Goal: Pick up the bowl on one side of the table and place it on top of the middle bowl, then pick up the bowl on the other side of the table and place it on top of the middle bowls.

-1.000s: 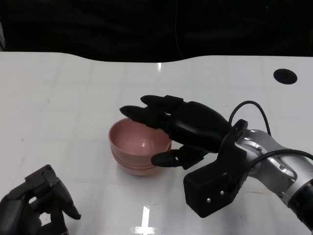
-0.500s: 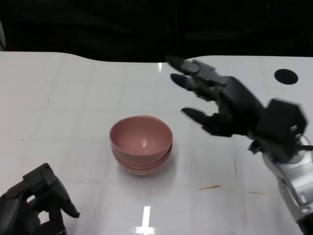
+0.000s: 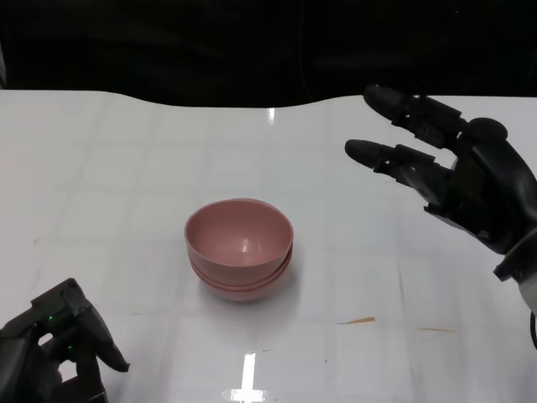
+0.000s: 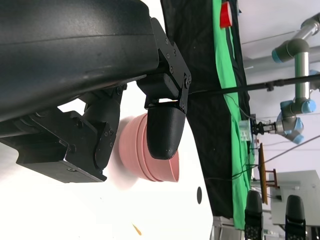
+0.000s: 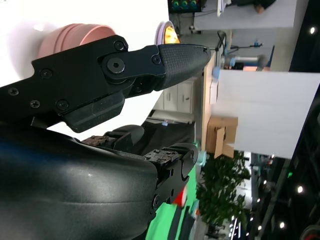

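A stack of pink bowls (image 3: 241, 248) stands nested in the middle of the white table (image 3: 126, 168); it also shows in the left wrist view (image 4: 137, 150) and partly in the right wrist view (image 5: 75, 35). My right hand (image 3: 457, 180) hovers up and to the right of the stack, fingers spread, holding nothing. My left hand (image 3: 54, 348) sits at the lower left near the table's front edge, fingers curled in with nothing in them.
A black round hole (image 3: 489, 128) marks the table at the far right, partly behind my right hand. A small orange streak (image 3: 358, 320) lies on the table right of the stack. A dark backdrop runs behind the table's far edge.
My right hand has lifted away from above the stack and drawn back to the right. The left hand has stayed low at the front left.
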You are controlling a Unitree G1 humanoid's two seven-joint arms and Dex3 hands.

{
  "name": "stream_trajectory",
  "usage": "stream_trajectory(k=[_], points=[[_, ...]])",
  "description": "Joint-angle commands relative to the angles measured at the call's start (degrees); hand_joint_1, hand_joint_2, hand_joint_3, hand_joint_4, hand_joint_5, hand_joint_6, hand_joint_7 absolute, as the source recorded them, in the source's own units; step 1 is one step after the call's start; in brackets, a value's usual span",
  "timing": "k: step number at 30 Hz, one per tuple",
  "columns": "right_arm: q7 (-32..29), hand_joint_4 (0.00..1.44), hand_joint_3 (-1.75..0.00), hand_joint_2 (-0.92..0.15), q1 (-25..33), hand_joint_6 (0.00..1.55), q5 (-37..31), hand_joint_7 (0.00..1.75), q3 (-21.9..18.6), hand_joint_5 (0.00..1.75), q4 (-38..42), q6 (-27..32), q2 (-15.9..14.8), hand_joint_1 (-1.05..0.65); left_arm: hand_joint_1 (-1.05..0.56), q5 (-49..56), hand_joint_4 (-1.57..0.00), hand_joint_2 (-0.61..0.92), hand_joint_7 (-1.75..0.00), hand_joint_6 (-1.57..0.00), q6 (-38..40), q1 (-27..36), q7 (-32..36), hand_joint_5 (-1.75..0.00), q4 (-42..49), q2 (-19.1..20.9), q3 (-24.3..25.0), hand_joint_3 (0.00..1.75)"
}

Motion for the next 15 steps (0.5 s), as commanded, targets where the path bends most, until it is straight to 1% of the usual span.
stream_trajectory(k=[1,2,3,4,6,9,10,11,12,13,15], points=[[0.03,0.76,-0.14,-0.9,5.4,0.55,2.88,0.07,-3.29,0.19,-5.3,2.68,-1.63,-0.51,0.44,-1.1,-0.97,0.89,-1.75,-0.69,0.1,-0.02,-0.7,-1.75,0.34,1.04,0.8,1.13],[0.17,0.87,-0.11,-0.9,7.75,0.65,3.51,0.09,-4.21,0.23,-6.92,3.1,-2.1,-0.4,0.44,-1.16,-0.97,0.89,-1.75,-0.69,0.4,-0.05,-0.65,-1.75,0.27,1.1,0.88,1.13],[0.26,0.92,-0.11,-0.9,9.23,0.71,3.85,0.1,-4.75,0.25,-8.0,3.4,-2.39,-0.35,0.44,-1.19,-0.97,0.88,-1.75,-0.69,0.58,-0.06,-0.62,-1.75,0.22,1.14,0.92,1.13],[0.38,0.95,-0.1,-0.9,10.71,0.75,3.85,0.1,-5.13,0.26,-8.63,3.19,-2.48,-0.32,0.43,-1.23,-0.97,0.88,-1.75,-0.68,0.66,-0.06,-0.57,-1.75,0.18,1.13,0.95,1.13],[0.47,1.03,-0.1,-0.91,12.45,0.91,3.73,0.11,-5.58,0.32,-9.3,2.85,-2.49,-0.23,0.44,-1.33,-0.96,0.88,-1.75,-0.68,0.71,-0.17,-0.55,-1.75,0.24,1.12,1.01,1.14],[0.47,1.04,-0.1,-0.91,12.97,0.97,3.7,0.1,-5.69,0.35,-9.65,2.85,-2.47,-0.2,0.44,-1.37,-0.96,0.88,-1.75,-0.67,0.73,-0.22,-0.55,-1.75,0.27,1.13,1.02,1.15],[0.51,1.04,-0.1,-0.91,14.98,0.97,3.36,0.09,-5.86,0.35,-9.74,1.64,-2.1,-0.2,0.44,-1.43,-0.96,0.88,-1.75,-0.67,0.54,-0.39,-0.67,-1.75,0.56,1.22,1.13,1.15],[0.54,1.01,-0.16,-0.91,16.49,1.05,3.09,0.12,-5.99,0.55,-9.82,0.73,-1.81,-0.17,0.44,-1.47,-0.96,0.88,-1.75,-0.67,0.4,-0.52,-0.76,-1.75,0.78,1.29,1.22,1.15],[0.53,0.92,-0.26,-0.88,17.53,1.11,2.93,0.12,-6.04,0.8,-9.87,0.05,-1.64,-0.14,0.44,-1.5,-0.96,0.88,-1.75,-0.67,0.29,-0.6,-0.82,-1.75,0.94,1.34,1.27,1.15],[0.51,0.89,-0.3,-0.86,18.08,1.13,2.88,0.12,-6.03,0.89,-9.88,-0.39,-1.58,-0.14,0.44,-1.52,-0.96,0.88,-1.75,-0.67,0.23,-0.65,-0.85,-1.75,1.02,1.37,1.29,1.15],[0.48,0.86,-0.34,-0.84,18.19,1.14,2.88,0.12,-5.96,0.97,-9.89,-0.59,-1.59,-0.13,0.44,-1.54,-0.96,0.88,-1.75,-0.67,0.2,-0.66,-0.86,-1.75,1.06,1.38,1.29,1.15]])
